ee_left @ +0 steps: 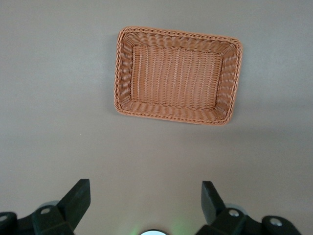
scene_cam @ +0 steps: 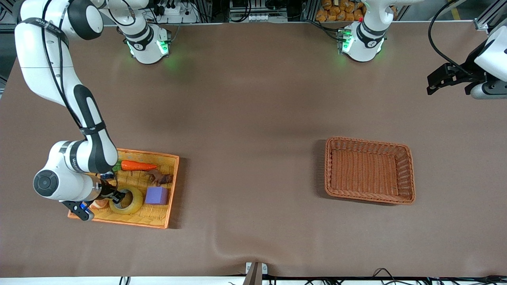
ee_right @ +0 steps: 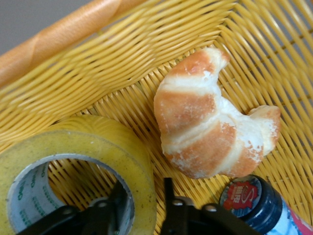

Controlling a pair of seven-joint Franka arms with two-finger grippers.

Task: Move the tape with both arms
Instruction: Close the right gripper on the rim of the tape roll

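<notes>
The tape (scene_cam: 137, 202), a yellowish ring with a grey-white core, lies flat in the orange tray (scene_cam: 172, 186) at the right arm's end of the table. My right gripper (scene_cam: 117, 194) is down in the tray at the tape. In the right wrist view my right gripper (ee_right: 144, 188) straddles the tape's (ee_right: 98, 142) wall: one finger is inside the core and the other outside, with a small gap still showing, and it is closing. My left gripper (scene_cam: 432, 85) is open and empty, waiting high over the left arm's end of the table; it also shows in the left wrist view (ee_left: 146, 196).
The tray also holds a carrot (scene_cam: 136, 166), a brown lump (scene_cam: 160, 177), a purple cube (scene_cam: 156, 195), a croissant (ee_right: 210, 132) and a small bottle (ee_right: 254, 200), close beside the tape. An empty brown wicker basket (scene_cam: 370, 198) sits toward the left arm's end, and it also shows in the left wrist view (ee_left: 122, 73).
</notes>
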